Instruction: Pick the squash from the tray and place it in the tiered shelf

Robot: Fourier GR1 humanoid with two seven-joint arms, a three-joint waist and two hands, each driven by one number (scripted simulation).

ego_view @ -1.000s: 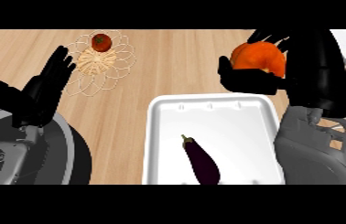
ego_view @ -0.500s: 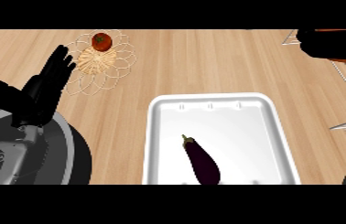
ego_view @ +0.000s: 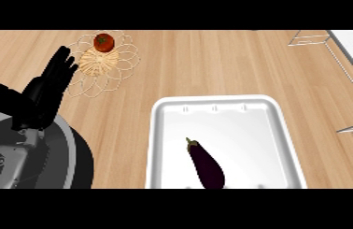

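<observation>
A white tray (ego_view: 172, 130) lies on the wooden counter at lower centre, with a dark purple eggplant (ego_view: 205, 165) in its near half. No squash shows in the head view. My left hand (ego_view: 47, 89) rests open at the left edge, fingers pointing up. My right hand is out of view. Thin metal wires of the tiered shelf (ego_view: 312, 38) show at the top right corner and along the right edge.
A round wire trivet (ego_view: 103, 69) with a woven centre lies at the upper left, and a small red tomato (ego_view: 103, 42) sits on its far side. Bare wooden counter stretches between the trivet and the shelf.
The right hand, shut on an orange squash above the tray's far right corner, went up and right out of the view. The left hand stayed put.
</observation>
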